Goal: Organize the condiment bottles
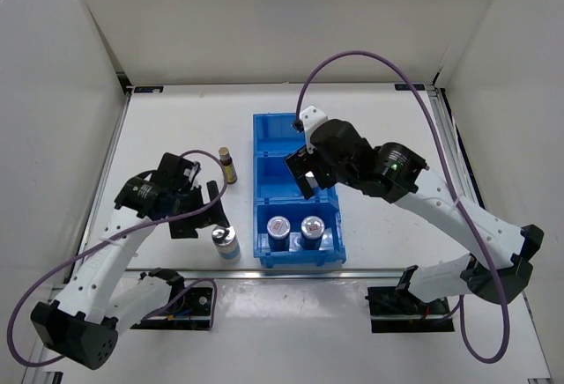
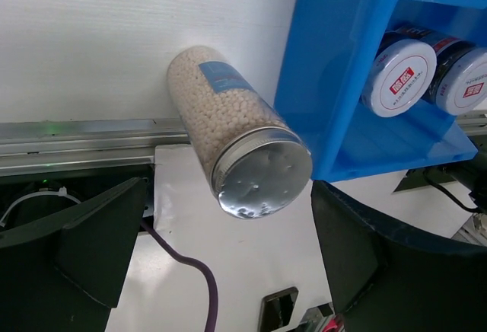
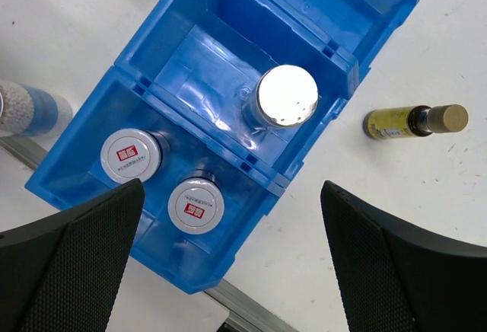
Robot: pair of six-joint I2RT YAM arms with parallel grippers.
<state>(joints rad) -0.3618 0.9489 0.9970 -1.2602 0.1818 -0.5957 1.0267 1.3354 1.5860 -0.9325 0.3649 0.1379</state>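
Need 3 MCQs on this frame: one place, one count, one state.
1. Which compartment of the blue plastic bin holds the clear silver-capped bottle? A near B middle C far
2. How many squat grey jars with red-white lids sit in the bin? A one B two C three
3. The slim dark-brown gold-capped bottle right of the bin is: A upright B lying on its side C gripped
Key: 1 B, it stands one section past the jars. 2 B, both share the near section. 3 A, it stands upright on the white table.

Blue three-compartment bin (image 1: 258, 181), white table (image 1: 176, 120), purple cables (image 1: 370, 55)
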